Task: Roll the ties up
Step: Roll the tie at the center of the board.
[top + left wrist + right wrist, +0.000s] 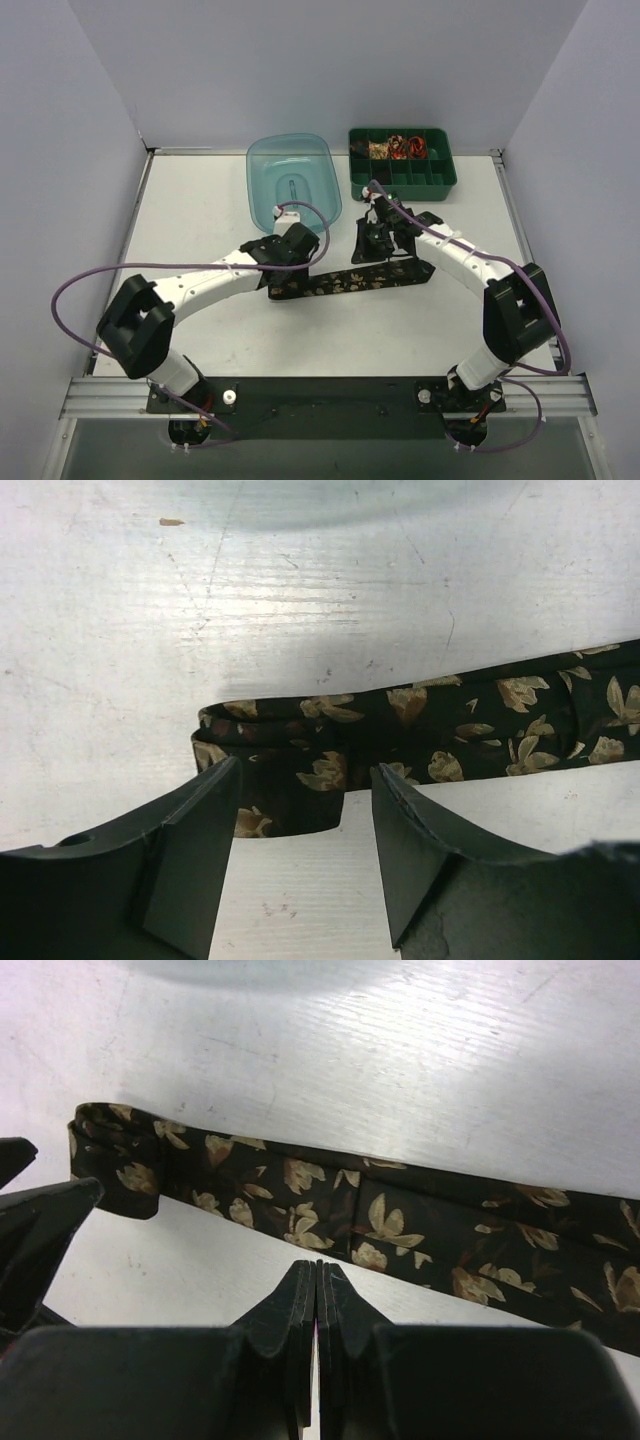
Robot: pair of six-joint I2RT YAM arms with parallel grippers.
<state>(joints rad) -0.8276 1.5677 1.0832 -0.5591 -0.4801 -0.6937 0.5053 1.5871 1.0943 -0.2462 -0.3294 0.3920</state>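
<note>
Our left claw (305,780) stands wide, its fingers either side of the folded end of the black floral tie (450,730). Our right claw (317,1275) is pinched closed on nothing, just beside the tie's strip. The tie lies flat across the tabletop (200,200), near a blue tub (293,180).

White scratched table (190,200); pale lavender walls (330,60) on three sides.

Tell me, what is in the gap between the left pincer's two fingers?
In the left wrist view, the folded end of the black flowered tie sits between the open fingertips of the left pincer; closer to the camera, only bare table shows.
</note>
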